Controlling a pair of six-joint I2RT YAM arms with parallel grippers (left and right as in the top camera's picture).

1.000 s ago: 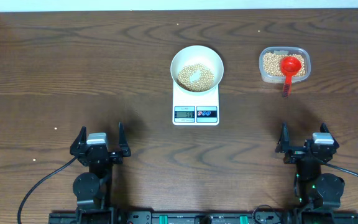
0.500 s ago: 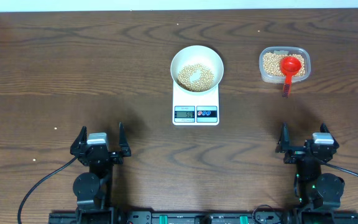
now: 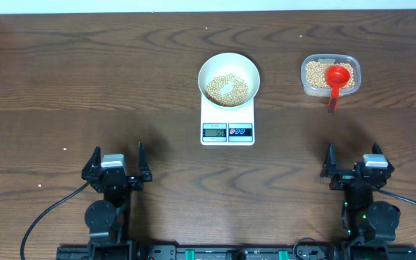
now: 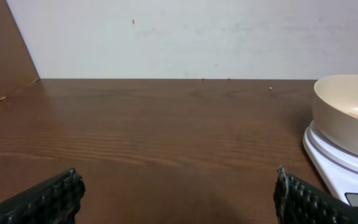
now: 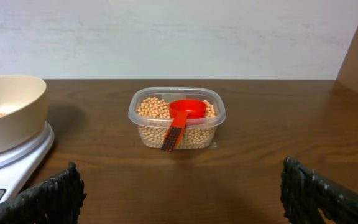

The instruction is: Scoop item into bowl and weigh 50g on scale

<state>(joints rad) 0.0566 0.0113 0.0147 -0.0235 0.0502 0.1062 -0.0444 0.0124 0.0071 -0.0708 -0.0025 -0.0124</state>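
Note:
A cream-white bowl (image 3: 228,66) holding tan-yellow beans (image 3: 227,88) stands on the white scale (image 3: 227,123); its display (image 3: 214,131) is lit, the reading too small to tell. The bowl (image 4: 347,115) and scale (image 4: 340,168) show at the right of the left wrist view, and the bowl (image 5: 8,112) and scale (image 5: 17,162) at the left of the right wrist view. My left gripper (image 3: 116,160) is open and empty at the near left. My right gripper (image 3: 354,160) is open and empty at the near right.
A clear plastic tub (image 3: 330,75) of beans sits at the far right with a red scoop (image 3: 336,78) resting in it, handle over the near rim; the tub (image 5: 176,120) and scoop (image 5: 182,118) are centred in the right wrist view. A pale wall runs behind the table.

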